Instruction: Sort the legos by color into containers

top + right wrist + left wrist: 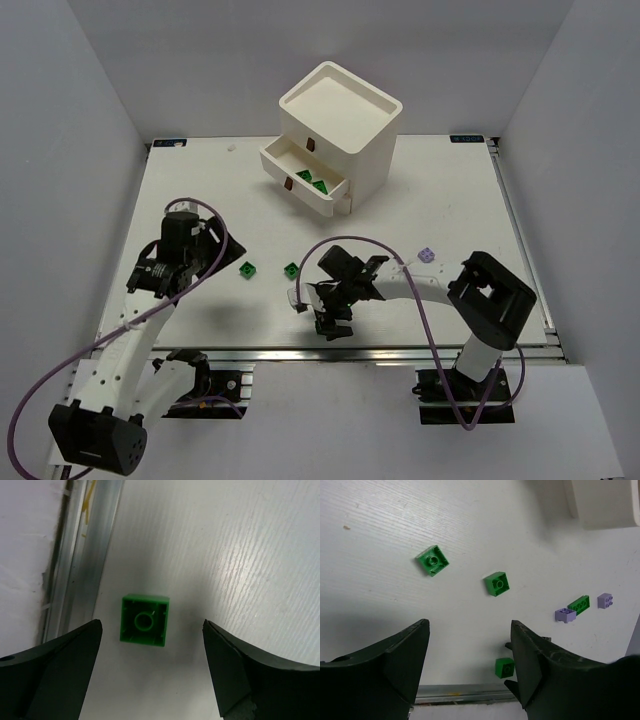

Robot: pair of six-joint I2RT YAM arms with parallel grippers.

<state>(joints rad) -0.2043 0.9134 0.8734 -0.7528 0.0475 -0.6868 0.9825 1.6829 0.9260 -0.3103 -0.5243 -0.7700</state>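
Observation:
The white cabinet point(345, 120) stands at the back centre with a drawer point(278, 158) pulled out; dark green legos point(313, 181) lie in it. Two green legos point(247, 268) point(291, 269) lie on the table, also in the left wrist view point(433, 561) point(496, 583). My right gripper point(152, 625) is open, just above an upside-down green lego point(144, 620) by the front rail; that lego also shows in the left wrist view point(504, 667). My left gripper point(469, 625) is open and empty, above the table left of the green legos. Lavender legos point(565, 614) point(605, 600) and a long green lego point(579, 605) lie to the right.
The metal rail point(85, 555) of the table's front edge runs right beside the right gripper. White walls enclose the table point(440, 190) on three sides. The right gripper point(325, 320) sits near the front centre, the left gripper point(212, 252) at the left.

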